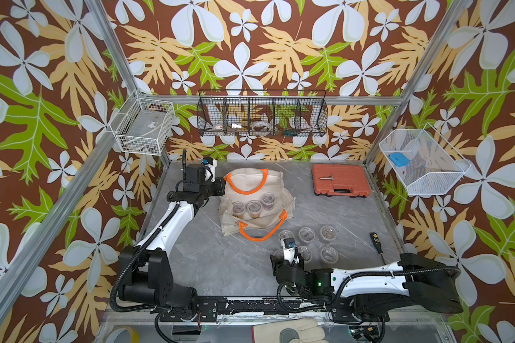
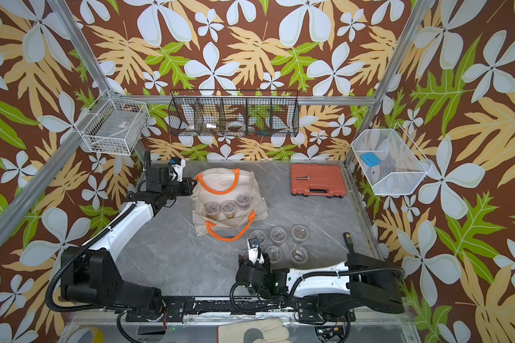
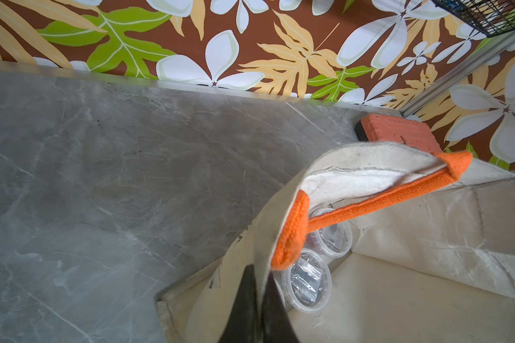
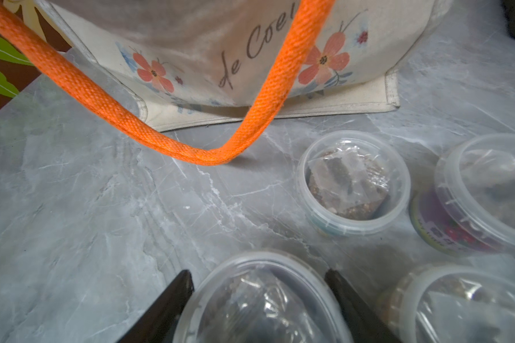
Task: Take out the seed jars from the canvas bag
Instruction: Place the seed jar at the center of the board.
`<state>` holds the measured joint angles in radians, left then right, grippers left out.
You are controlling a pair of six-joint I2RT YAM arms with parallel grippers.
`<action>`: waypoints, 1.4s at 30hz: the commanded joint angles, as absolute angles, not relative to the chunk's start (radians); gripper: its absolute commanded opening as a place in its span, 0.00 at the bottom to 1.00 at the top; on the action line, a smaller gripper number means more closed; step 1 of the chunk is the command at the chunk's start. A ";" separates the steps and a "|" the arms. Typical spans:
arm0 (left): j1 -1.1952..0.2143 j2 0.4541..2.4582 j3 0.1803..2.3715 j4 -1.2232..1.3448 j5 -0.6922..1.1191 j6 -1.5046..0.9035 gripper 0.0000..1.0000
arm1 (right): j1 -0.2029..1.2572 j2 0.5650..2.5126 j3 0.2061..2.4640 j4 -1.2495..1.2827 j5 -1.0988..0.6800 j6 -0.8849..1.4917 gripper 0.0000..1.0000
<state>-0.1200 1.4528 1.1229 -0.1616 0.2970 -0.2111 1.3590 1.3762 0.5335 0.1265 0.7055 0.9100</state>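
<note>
1. My grippers: two, a left gripper (image 1: pixel 223 185) and a right gripper (image 4: pixel 259 279).
2. Seed jars (image 1: pixel 306 234): I count nine. Three are inside the bag and six are on the table (image 1: pixel 220 267). The sixth seed jar (image 4: pixel 262 308) is the one between my right jaws.
3. Canvas bag (image 1: pixel 250 178): one, with two orange handles (image 1: pixel 260 237).
4. Tool case (image 1: pixel 341 187): one.
5. Screwdriver (image 1: pixel 376 242): one.
6. Wall baskets: three, a white grid basket (image 1: pixel 144 130), a black basket (image 1: pixel 262 112) and a white mesh basket (image 1: pixel 422 175).
7. Glove (image 1: pixel 289 331): one.

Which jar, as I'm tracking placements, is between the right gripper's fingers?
The near-left jar of six outside the bag, flanked by the right gripper; five others stand free.
</note>
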 commanded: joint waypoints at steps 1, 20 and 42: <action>-0.120 1.457 1.123 -0.161 0.296 -0.213 0.00 | 1.352 1.404 0.535 0.227 0.703 0.877 0.65; -0.121 1.460 1.123 -0.166 0.293 -0.212 0.00 | 1.320 1.526 0.574 0.259 0.628 0.847 0.79; -0.120 1.374 1.226 -0.287 0.346 -0.035 0.87 | 1.228 1.037 0.692 -0.242 0.605 0.945 0.99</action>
